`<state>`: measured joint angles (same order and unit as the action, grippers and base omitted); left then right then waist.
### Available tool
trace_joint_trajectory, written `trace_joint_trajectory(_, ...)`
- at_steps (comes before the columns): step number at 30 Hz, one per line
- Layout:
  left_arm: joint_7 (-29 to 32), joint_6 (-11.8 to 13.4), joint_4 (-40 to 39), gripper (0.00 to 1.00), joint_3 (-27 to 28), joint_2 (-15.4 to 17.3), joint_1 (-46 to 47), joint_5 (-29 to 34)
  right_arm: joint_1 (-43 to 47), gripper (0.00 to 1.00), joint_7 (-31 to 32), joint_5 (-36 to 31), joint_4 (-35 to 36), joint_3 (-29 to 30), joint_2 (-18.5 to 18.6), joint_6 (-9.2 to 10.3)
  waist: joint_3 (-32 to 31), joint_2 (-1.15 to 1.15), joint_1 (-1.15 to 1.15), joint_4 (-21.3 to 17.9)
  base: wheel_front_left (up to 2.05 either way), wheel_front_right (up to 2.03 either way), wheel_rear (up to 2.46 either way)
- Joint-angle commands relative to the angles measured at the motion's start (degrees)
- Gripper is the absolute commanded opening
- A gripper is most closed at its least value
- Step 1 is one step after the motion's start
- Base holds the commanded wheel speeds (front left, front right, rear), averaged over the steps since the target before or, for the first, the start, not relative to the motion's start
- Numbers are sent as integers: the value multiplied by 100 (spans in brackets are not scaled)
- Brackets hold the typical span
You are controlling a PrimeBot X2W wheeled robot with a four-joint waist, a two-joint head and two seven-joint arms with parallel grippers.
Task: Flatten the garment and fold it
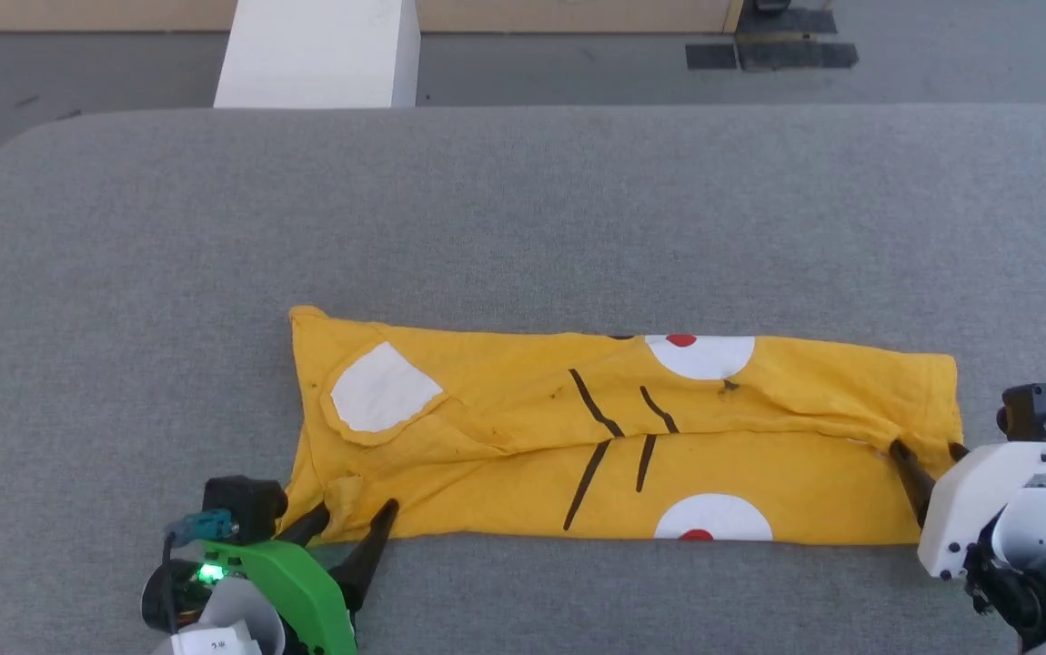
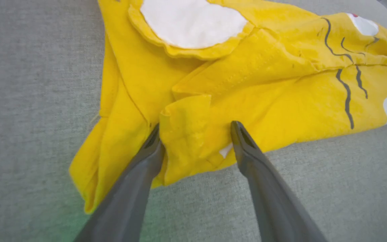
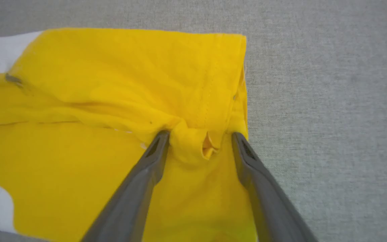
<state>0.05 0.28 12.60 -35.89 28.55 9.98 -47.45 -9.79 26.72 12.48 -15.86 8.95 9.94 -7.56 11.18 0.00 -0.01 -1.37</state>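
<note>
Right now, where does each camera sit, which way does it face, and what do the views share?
Head view: on the robot's head, looking forward and down at the garment on the grey table; left gripper at lower left, right gripper at lower right.
Left wrist view: on the left wrist, looking along the open left gripper at the garment's sleeve end.
Right wrist view: on the right wrist, looking along the open right gripper at the garment's stitched end.
Shared: head and left wrist views both show the white sleeve patch.
</note>
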Motion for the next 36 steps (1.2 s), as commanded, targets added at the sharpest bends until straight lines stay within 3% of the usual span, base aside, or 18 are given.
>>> trace_joint_trajectory(1, -40, 39, 128, 100, 7, -2, -32, 17, 134, 100, 27, -6, 16, 40, -19, 8, -134, 0, 1, 3, 0, 0, 0)
trace_joint_trajectory(5, -330, 168, 167, 100, 138, -54, -137, -3, 347, 100, 34, 61, 257, 220, -60, 8, -314, 0, 1, 49, 0, 0, 0)
trace_joint_trajectory(10, -1142, 550, 155, 100, 480, -123, -161, 218, 654, 100, -134, 186, 745, 454, -212, 8, -444, 0, 1, 114, 0, 0, 0)
trace_joint_trajectory(15, -1490, 1010, -37, 100, 1028, -325, -58, 716, 796, 100, -466, 281, 1092, 668, -416, 8, -499, 0, 1, 167, 0, 0, 0)
trace_joint_trajectory(19, -1502, 1123, -519, 100, 1774, -663, 26, 1483, 745, 100, -606, 301, 1124, 836, -558, 8, -497, 0, 1, 200, 0, 0, 0)
trace_joint_trajectory(25, -1503, 838, -710, 100, 2511, -1198, 12, 2421, 483, 100, -468, 364, 761, 1084, -678, 8, -487, 0, 1, 192, 0, 0, 0)
trace_joint_trajectory(31, -1504, 377, -576, 100, 2971, -1640, 11, 2870, -4, 100, 16, 404, -107, 1369, -703, 8, -489, 0, 1, 151, 0, 0, 0)
trace_joint_trajectory(36, -1504, -17, -384, 100, 3269, -2016, -4, 3196, -454, 100, 557, -33, -875, 1563, -705, 8, -496, 0, 1, 196, 0, 0, 0)
